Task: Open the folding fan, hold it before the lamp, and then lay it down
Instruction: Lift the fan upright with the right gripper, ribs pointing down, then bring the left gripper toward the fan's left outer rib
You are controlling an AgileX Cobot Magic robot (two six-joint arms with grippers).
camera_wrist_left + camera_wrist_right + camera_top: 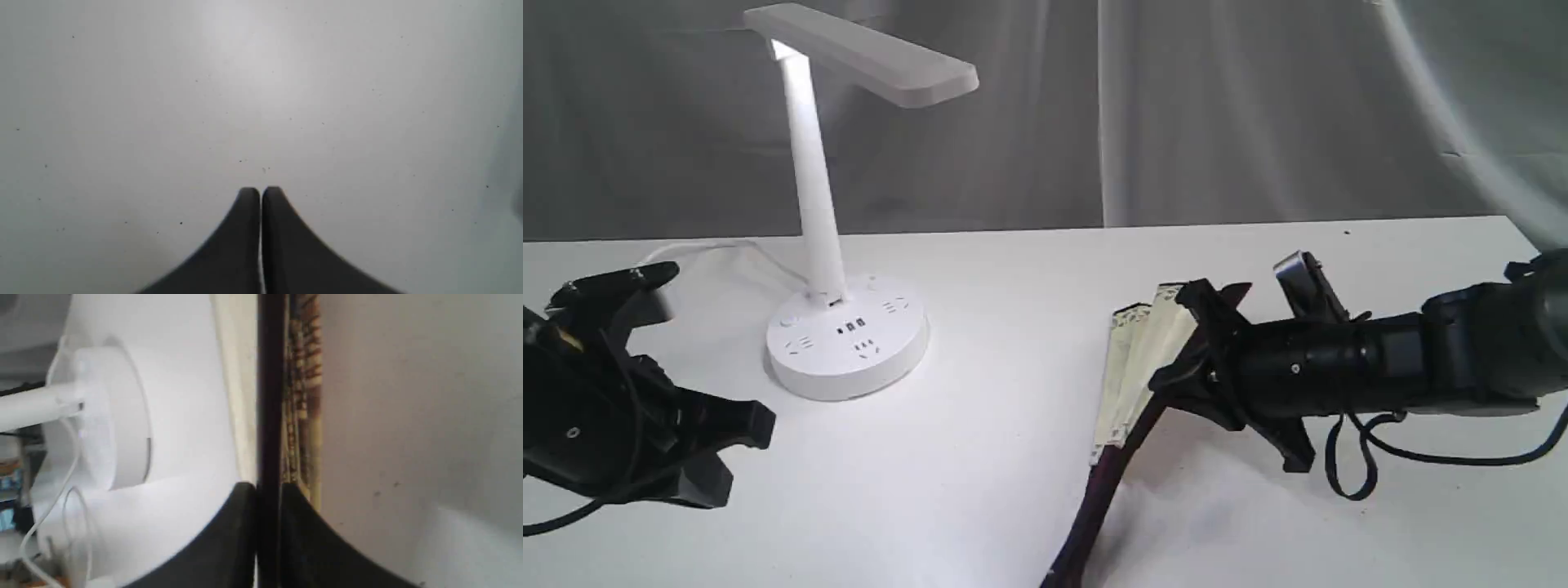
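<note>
The folding fan [1137,367] is partly spread at the table's right of centre, cream pleats up and dark maroon ribs running down toward the near edge. My right gripper [1188,343] is shut on one dark guard [269,396]; the patterned border [304,388] shows beside it in the right wrist view. The white lamp [825,204] stands at the back left, its round socket base [847,336] on the table and its flat head overhead; it also appears as the lamp base [106,416] in the right wrist view. My left gripper [260,192] is shut and empty, low at the left [686,457].
The lamp's white cord [711,247] trails behind the base toward the back left. A grey curtain [1258,106] hangs behind the white table [996,457]. A black cable [1356,457] loops under my right arm.
</note>
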